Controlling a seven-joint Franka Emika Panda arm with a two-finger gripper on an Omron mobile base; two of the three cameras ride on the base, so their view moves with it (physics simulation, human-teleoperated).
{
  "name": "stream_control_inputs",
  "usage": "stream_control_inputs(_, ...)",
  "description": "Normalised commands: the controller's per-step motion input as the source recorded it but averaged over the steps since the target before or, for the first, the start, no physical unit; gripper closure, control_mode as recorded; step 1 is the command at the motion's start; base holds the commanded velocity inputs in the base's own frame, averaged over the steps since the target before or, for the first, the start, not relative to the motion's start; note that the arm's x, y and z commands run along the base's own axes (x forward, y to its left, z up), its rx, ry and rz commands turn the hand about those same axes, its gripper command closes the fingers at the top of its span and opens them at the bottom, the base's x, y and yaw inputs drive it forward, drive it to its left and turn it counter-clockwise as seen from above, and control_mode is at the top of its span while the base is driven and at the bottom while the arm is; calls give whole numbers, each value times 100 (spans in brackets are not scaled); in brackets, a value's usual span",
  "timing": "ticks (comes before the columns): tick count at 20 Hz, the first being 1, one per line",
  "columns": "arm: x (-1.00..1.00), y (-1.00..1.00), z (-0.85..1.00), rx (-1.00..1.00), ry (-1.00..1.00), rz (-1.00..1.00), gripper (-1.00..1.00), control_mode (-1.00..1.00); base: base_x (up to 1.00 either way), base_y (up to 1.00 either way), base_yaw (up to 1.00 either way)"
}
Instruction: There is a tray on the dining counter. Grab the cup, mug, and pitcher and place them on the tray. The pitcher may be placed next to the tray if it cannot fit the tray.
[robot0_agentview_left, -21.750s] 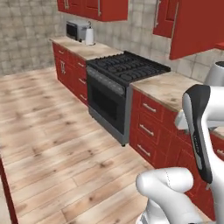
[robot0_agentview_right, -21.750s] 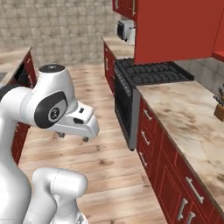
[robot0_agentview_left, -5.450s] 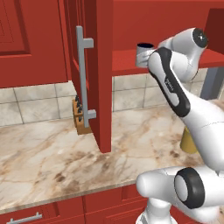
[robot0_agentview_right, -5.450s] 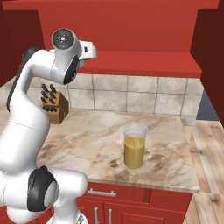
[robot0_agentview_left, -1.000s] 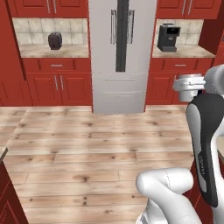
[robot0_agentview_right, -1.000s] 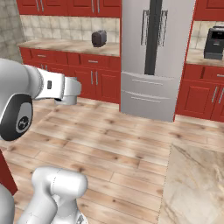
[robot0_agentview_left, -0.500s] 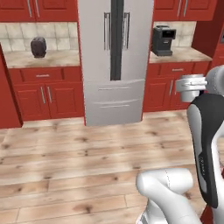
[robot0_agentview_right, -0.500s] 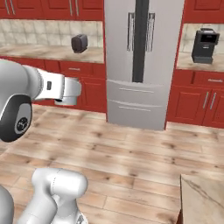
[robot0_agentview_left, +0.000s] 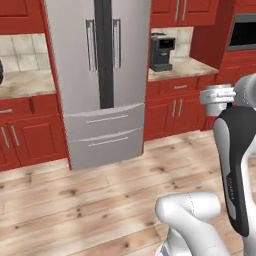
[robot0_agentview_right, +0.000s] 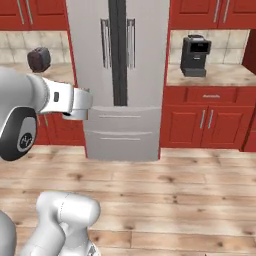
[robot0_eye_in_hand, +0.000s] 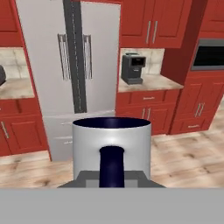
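Observation:
The grey mug (robot0_eye_in_hand: 111, 144) with its dark handle and dark inside sits upright between my fingers, handle facing the camera in the hand view. My gripper (robot0_eye_in_hand: 112, 178) is shut on the mug and holds it in the air over the wooden floor. The mug (robot0_agentview_left: 215, 97) also shows at the end of my raised arm at the right of the left base view, and the mug (robot0_agentview_right: 82, 104) at the left of the right base view. The tray, the dining counter, the cup and the pitcher are out of view.
A steel double-door fridge (robot0_agentview_left: 100, 85) stands ahead between red cabinets. A black coffee machine (robot0_agentview_right: 195, 55) sits on the counter to its right, a dark toaster (robot0_agentview_right: 39, 59) on the counter to its left. A built-in oven (robot0_eye_in_hand: 209, 54) is at far right. Open wooden floor (robot0_agentview_right: 165, 200) lies in between.
The whole scene has slid left and the fridge looms larger, so the base has moved. The mug stays held the same way in the gripper.

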Motion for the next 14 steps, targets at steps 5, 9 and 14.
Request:
stream_control_inputs(5,0,0,0,0,0,0,100,100,100,0,-56)
stream_control_inputs(9,0,0,0,0,0,0,100,100,89,4,-78)
stream_control_inputs(14,0,0,0,0,0,0,100,100,72,20,-87)
